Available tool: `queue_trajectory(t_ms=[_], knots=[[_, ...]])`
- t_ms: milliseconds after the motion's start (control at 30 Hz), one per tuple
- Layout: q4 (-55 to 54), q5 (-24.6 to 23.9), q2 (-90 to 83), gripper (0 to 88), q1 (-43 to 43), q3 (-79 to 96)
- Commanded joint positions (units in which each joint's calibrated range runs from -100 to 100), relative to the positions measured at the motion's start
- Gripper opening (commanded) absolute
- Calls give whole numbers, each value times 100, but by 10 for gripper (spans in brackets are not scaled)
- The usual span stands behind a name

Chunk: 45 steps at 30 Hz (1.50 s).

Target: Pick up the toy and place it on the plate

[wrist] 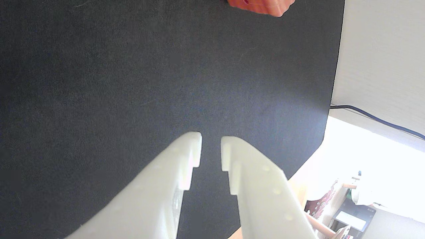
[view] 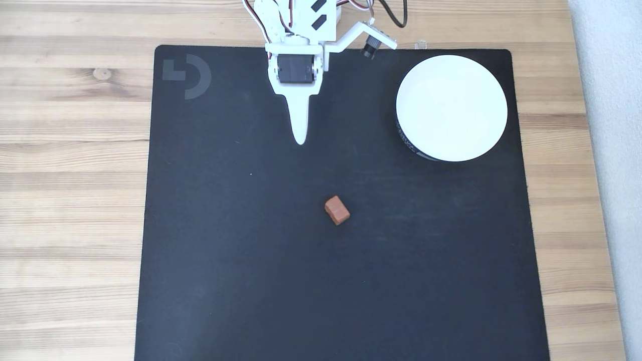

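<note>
The toy [view: 336,209], a small reddish-brown block, lies alone near the middle of the black mat [view: 225,250]. In the wrist view the toy [wrist: 262,6] is cut off by the top edge, far ahead of the fingertips. The white plate [view: 451,108] sits at the mat's back right corner, a dark band showing on its lower left side. My white gripper [view: 300,136] hovers over the back of the mat, left of the plate and well behind the toy. In the wrist view the gripper [wrist: 211,146] is shut, with a thin slit between its fingers and nothing held.
The mat lies on a light wooden table [view: 75,175]. A grey strip [view: 614,150] runs along the right side. In the wrist view a dark cable [wrist: 375,118] crosses the pale surface beyond the mat's right edge.
</note>
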Motion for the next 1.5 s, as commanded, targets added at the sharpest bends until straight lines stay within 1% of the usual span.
queue_trajectory(t_ms=[0,567,667,733,900,1067,1100,1233,1267,1467], knots=[[37,-16,-75,30,33,69],[139,-26,9,24,-42,-193],[630,-26,50,24,-25,-679],[731,-26,200,24,0,-851],[681,-26,1509,24,42,-1707],[316,-31,3402,24,25,-2924],[308,-31,4044,24,-25,-3491],[376,-31,5252,24,-92,-4798],[376,-31,5853,24,-243,-5402],[545,-31,7570,24,-628,-7097]])
